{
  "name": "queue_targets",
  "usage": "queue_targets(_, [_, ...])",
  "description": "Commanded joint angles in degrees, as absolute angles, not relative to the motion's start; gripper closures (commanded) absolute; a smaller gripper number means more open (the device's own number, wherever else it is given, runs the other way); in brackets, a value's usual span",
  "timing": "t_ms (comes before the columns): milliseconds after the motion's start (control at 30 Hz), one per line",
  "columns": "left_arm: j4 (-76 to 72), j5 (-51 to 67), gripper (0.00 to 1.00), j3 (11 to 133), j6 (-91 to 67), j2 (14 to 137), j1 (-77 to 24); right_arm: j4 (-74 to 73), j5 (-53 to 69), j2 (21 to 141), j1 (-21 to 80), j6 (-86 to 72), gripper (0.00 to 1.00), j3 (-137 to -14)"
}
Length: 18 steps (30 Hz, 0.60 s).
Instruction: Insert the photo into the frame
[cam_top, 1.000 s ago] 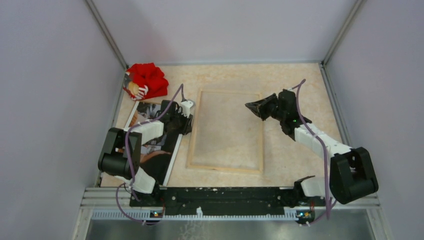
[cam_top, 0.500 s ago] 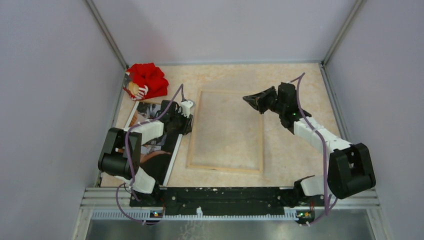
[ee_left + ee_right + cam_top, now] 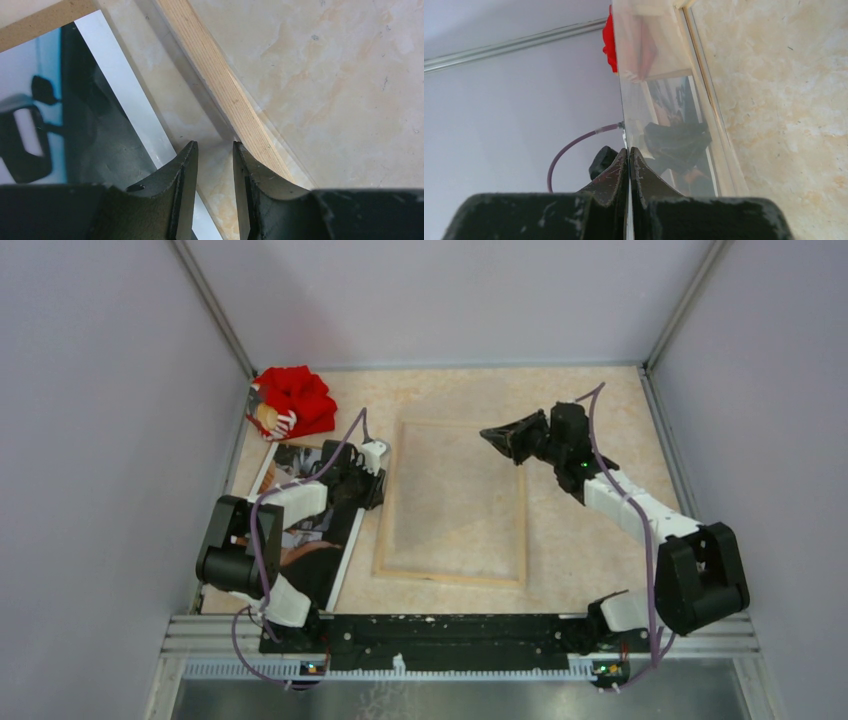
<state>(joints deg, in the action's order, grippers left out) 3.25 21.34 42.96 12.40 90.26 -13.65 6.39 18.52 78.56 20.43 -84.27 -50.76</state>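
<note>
The photo (image 3: pixel 305 530) lies face up at the left, its white border in the left wrist view (image 3: pixel 125 115). The frame (image 3: pixel 383 510) lies wood side up in the middle, with its left rail in the left wrist view (image 3: pixel 220 85). My left gripper (image 3: pixel 368 485) hangs low over the strip of table between photo and rail, jaws slightly apart and empty (image 3: pixel 214 150). My right gripper (image 3: pixel 492 437) is shut on the edge of a clear pane (image 3: pixel 649 60), held tilted up over the frame's far right part (image 3: pixel 629 152).
A red cloth figure (image 3: pixel 292 402) lies in the far left corner. A brown backing board (image 3: pixel 45 22) shows beyond the photo's far end. Grey walls close in the table on three sides.
My right gripper has moved a little left and farther back with the clear pane in it. The left arm, photo and frame have not moved.
</note>
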Motion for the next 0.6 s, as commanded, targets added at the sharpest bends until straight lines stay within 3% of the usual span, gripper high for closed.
queue_targets(0, [6.36, 22.91, 0.62, 42.98, 13.09, 90.68, -13.97, 6.84, 17.94, 78.12, 22.02, -85.88, 1.0, -52.98])
queue_targets(333, [6.58, 22.98, 0.62, 42.99, 13.19, 90.57, -13.97, -1.4, 14.33, 72.96, 22.86, -84.03, 1.0, -50.91])
queue_targets(467, [6.66, 22.98, 0.62, 43.01, 13.18, 90.46, -13.97, -6.57, 15.31, 71.21, 21.73, -79.35, 0.84, -49.91])
queue_targets(567, [6.61, 22.9, 0.62, 43.0, 13.18, 90.67, -13.97, -7.89, 16.29, 69.71, 20.21, -78.22, 0.8, -47.01])
